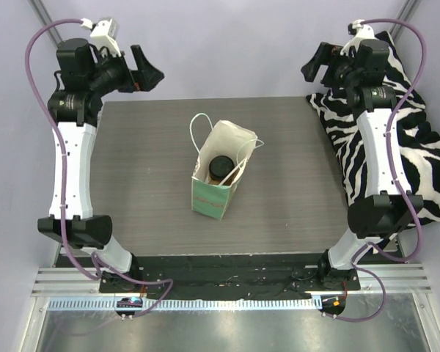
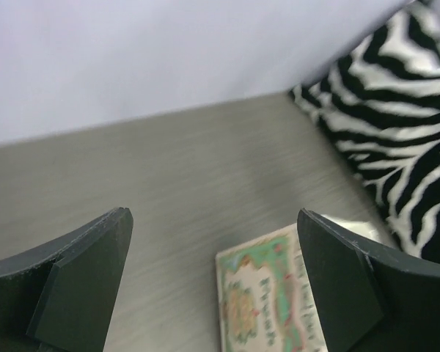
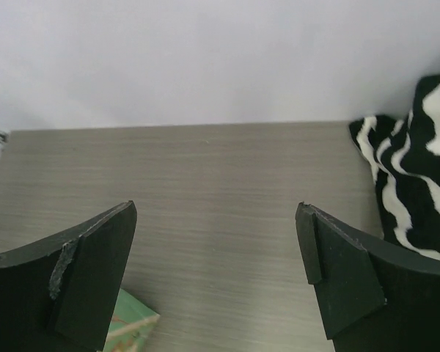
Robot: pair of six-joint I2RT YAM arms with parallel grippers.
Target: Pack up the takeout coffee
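- I see my left gripper (image 1: 148,73) raised over the table's far left corner, jaws spread wide with nothing between them. My right gripper (image 1: 317,64), at the far right corner, likewise gapes unloaded.
- The mint-green paper bag (image 1: 214,192) stands upright mid-table, mouth open. The takeout coffee (image 1: 220,166) sits inside it, black lid showing.
- The table (image 1: 147,183) shows grey grain on every side of the bag. A zebra-striped cloth (image 1: 425,154) drapes its right edge.
- The coffee lies well apart from both grippers, nearer than them and between them.
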